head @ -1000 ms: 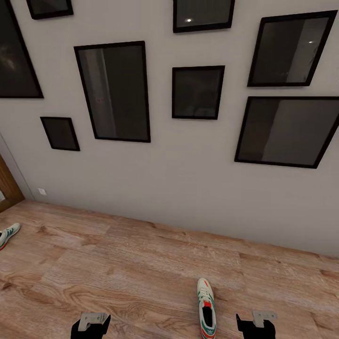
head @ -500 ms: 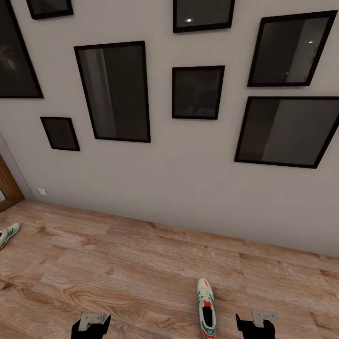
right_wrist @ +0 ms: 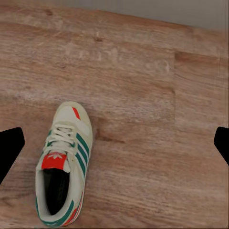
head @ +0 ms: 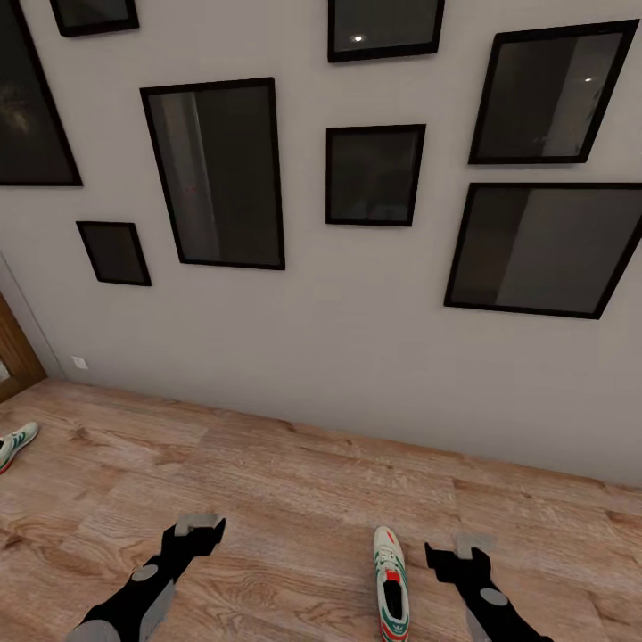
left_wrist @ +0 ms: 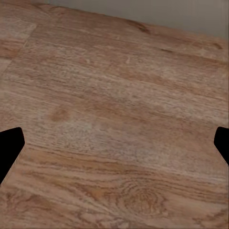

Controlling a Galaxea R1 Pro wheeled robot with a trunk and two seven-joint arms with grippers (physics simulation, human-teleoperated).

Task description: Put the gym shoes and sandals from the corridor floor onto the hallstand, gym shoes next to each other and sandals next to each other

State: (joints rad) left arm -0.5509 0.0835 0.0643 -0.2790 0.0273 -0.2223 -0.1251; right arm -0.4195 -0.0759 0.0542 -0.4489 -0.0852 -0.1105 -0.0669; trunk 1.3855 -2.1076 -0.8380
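Both arms reach fwd and low over the corridor floor point(head: 294, 499). Left gripper point(head: 198, 528) hangs above bare planks, forearm angling in from the lower-left corner of the head view. Right gripper point(head: 456, 553) sits just right of one gym shoe point(head: 390, 584), not touching it. Wrist views show each gripper's fingertips point(left_wrist: 10, 145) set far apart at opposite frame edges – jaws spread wide, nothing held, on both sides.

That shoe lies flat on its sole, toe toward the wall point(head: 357, 357), heel cut off by the bottom edge of the head view. In the right wrist view the same shoe point(right_wrist: 62, 171) lies between the fingertips point(right_wrist: 9, 148) but nearer one tip, w/ open floor on the other side.

Second gym shoe point(head: 16, 443) is well apart at the far left edge, half out of frame, near a wooden door frame point(head: 13, 352).

Room to move: floor btwn the two shoes is plain planks – the wall w/ black picture frames point(head: 214, 174) closes off the front, its base running slantwise across the view.
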